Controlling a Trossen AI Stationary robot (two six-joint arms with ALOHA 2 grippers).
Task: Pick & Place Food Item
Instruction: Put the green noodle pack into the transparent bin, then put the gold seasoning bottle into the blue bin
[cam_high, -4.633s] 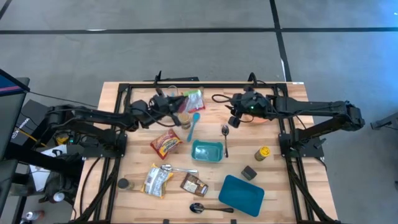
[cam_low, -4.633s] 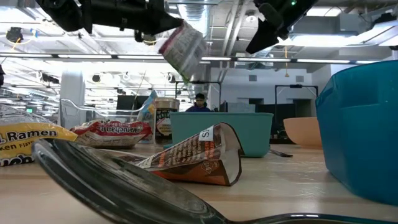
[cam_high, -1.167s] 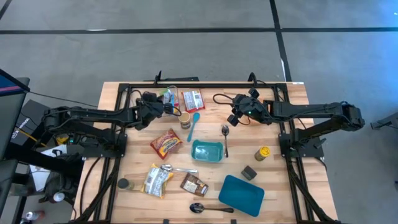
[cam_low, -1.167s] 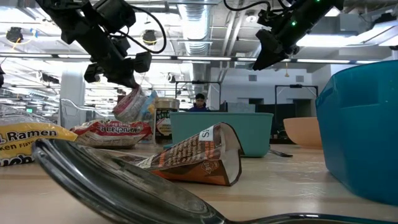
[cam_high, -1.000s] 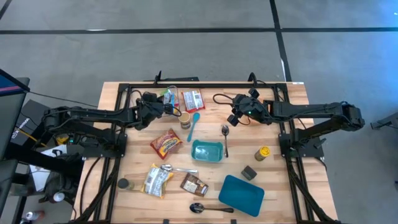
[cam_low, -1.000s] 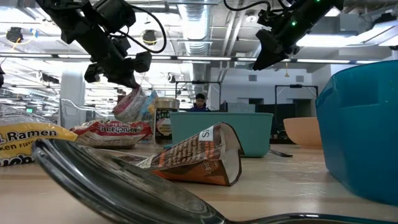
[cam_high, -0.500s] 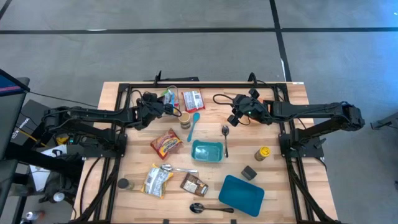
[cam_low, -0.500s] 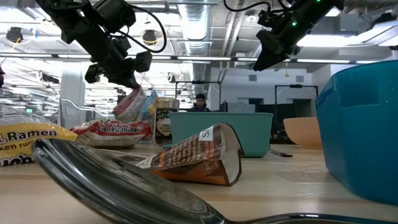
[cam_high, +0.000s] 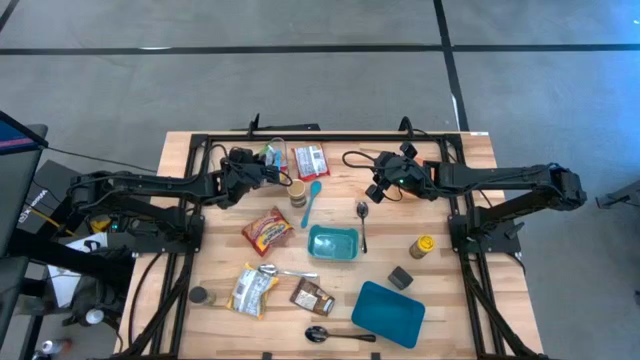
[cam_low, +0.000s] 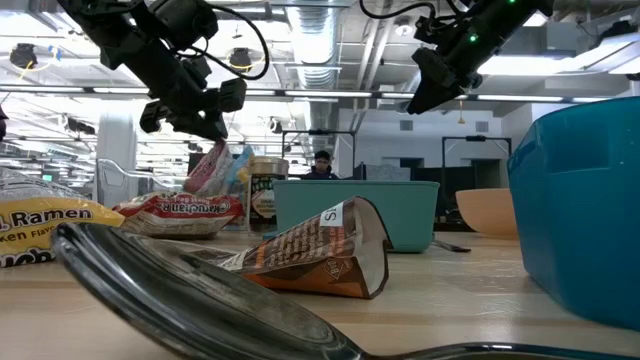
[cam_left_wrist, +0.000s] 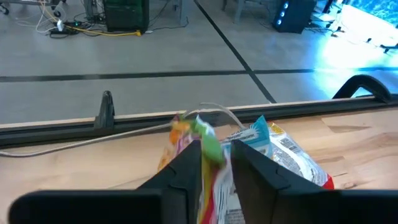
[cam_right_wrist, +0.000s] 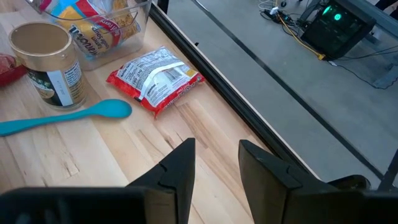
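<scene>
Left gripper (cam_left_wrist: 215, 163): at the far side of the table (cam_high: 445, 290), fingers (cam_left_wrist: 185, 167) opening to let go of a snack packet (cam_left_wrist: 209, 149).
Snack packet: upright between the parting left fingers, its green and orange top edge poking out above them; in the low view it hangs just under the gripper (cam_low: 205, 118).
Clear container (cam_right_wrist: 99, 25): directly beyond the left fingers, the packet's lower part at or inside it; cannot tell if the packet touches the bottom.
Red-and-white packet (cam_right_wrist: 155, 79): flat on the table just beside the container.
Right gripper (cam_right_wrist: 214, 165): held above the table, fingers (cam_right_wrist: 180, 163) apart and empty.
Ahead of the right fingers: red-and-white packet, blue spoon (cam_right_wrist: 65, 118), jar (cam_right_wrist: 46, 62).
</scene>
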